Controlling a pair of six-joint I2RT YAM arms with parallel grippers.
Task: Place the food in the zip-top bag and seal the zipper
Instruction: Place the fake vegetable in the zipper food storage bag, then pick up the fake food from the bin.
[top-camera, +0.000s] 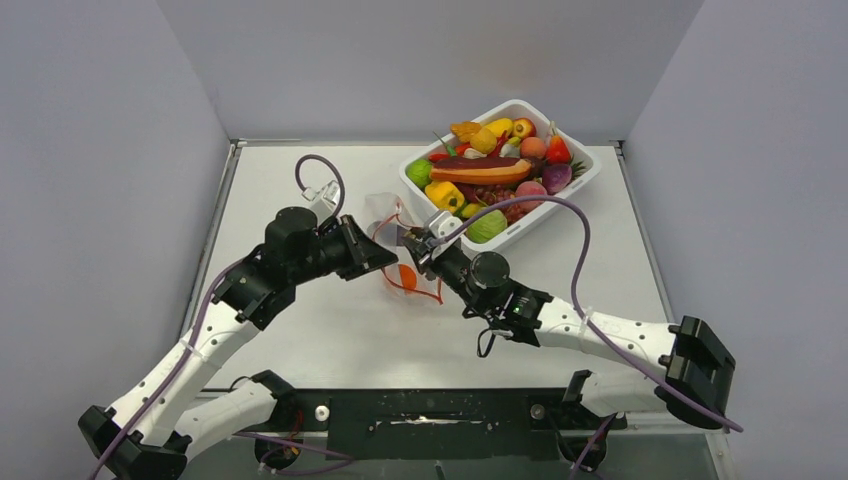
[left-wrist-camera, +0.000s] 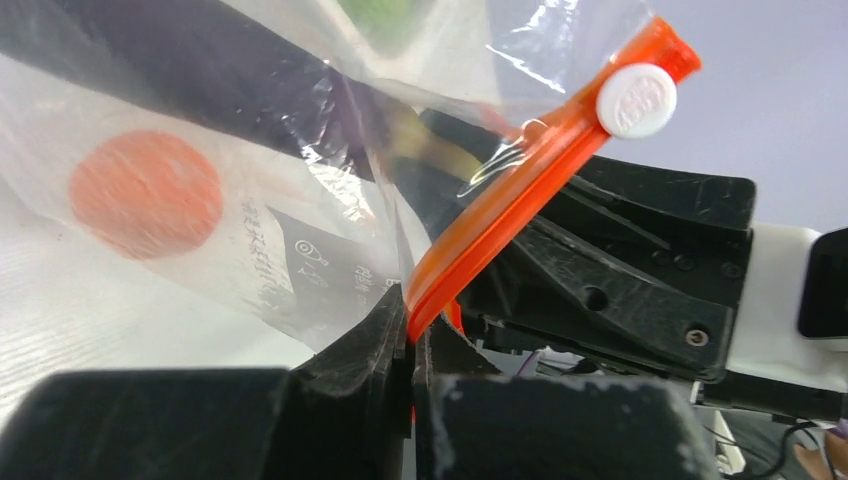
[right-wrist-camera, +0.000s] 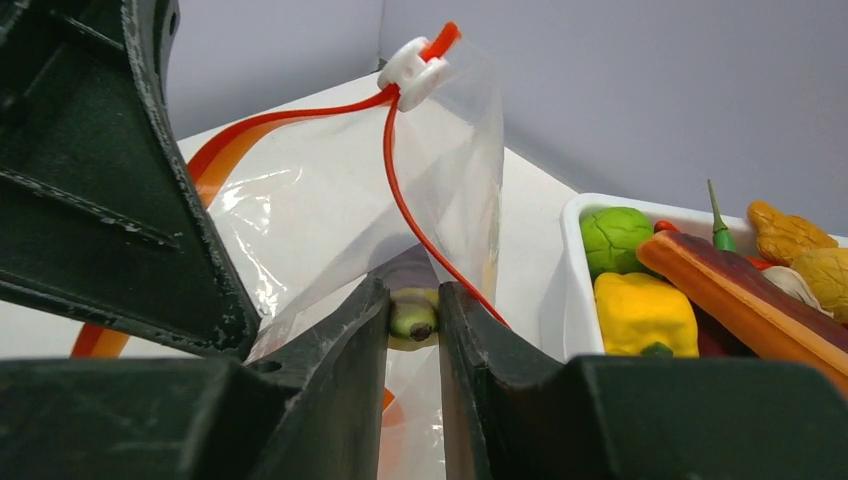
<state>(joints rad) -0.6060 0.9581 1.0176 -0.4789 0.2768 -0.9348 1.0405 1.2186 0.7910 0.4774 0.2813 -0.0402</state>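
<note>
While the left gripper (left-wrist-camera: 412, 335) had its jaws squeezed fully together on the red-orange zipper (left-wrist-camera: 500, 210), the zip-top bag (right-wrist-camera: 330, 200) was held up between the two arms near the middle of the table (top-camera: 330, 330), with its white slider (right-wrist-camera: 413, 70) at the high end of the strip. The right gripper (right-wrist-camera: 413, 300) faced it from the other side, jaws almost closed and pinching a long dark-purple eggplant by its green stem end; whether that piece sat inside the bag could not be told. An orange circle was printed on the bag. A yellow pepper (right-wrist-camera: 645, 310) and a long orange-red piece (right-wrist-camera: 740, 290) lay in the white tub (right-wrist-camera: 575, 290) just beyond
</note>
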